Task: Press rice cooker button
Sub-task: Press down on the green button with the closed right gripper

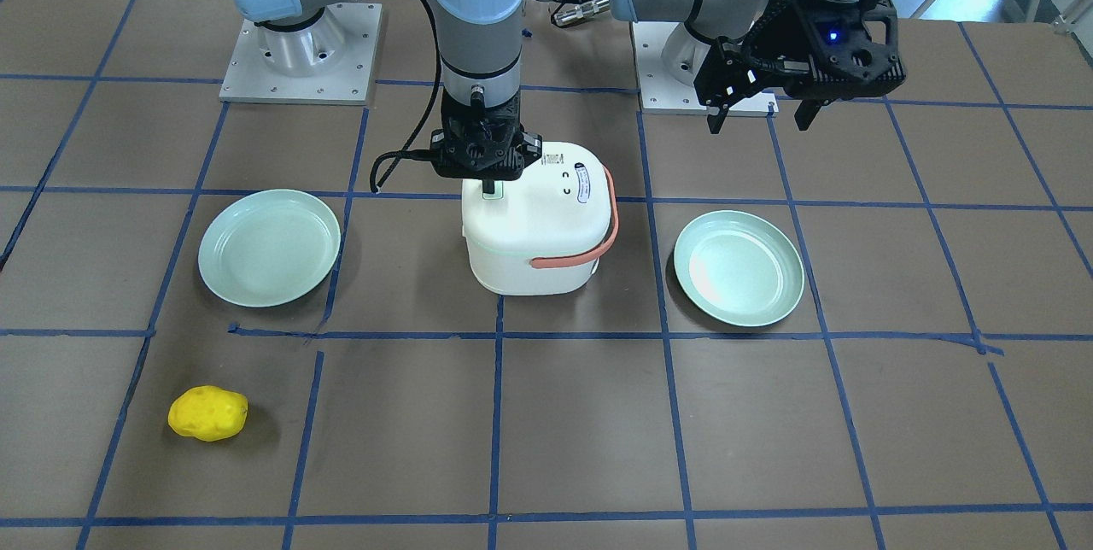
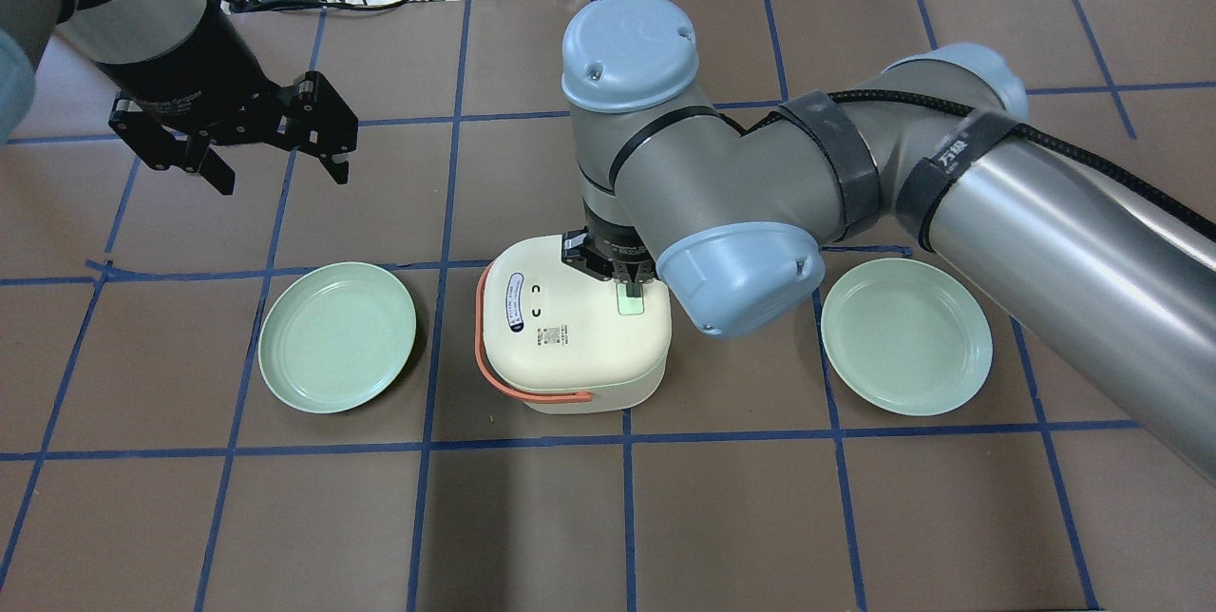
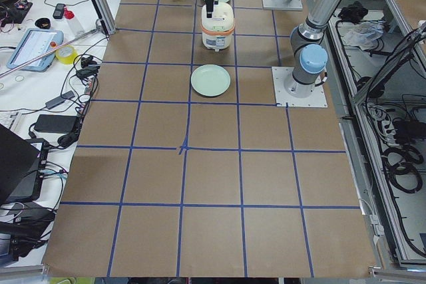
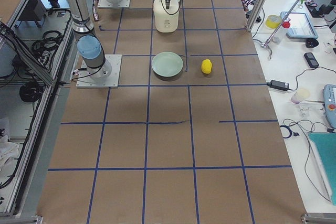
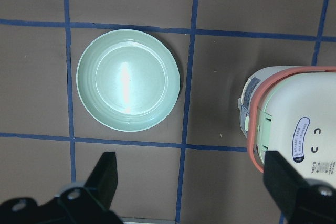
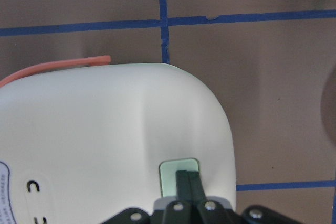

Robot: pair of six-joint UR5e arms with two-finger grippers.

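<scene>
The rice cooker (image 1: 534, 225) stands upright at the middle of the worktop (image 1: 581, 413), between one green plate (image 1: 269, 247) and a second plate (image 1: 739, 268). The right claw (image 6: 187, 176) points straight down with its fingers together and its tips on the pale green button (image 6: 168, 177) on the lid. The left claw (image 2: 282, 173) hangs above bare worktop with its fingers spread apart, well clear of the cooker.

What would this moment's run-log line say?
phase: press | right end effector: shut, tips on rice cooker button | left end effector: open, idle
</scene>
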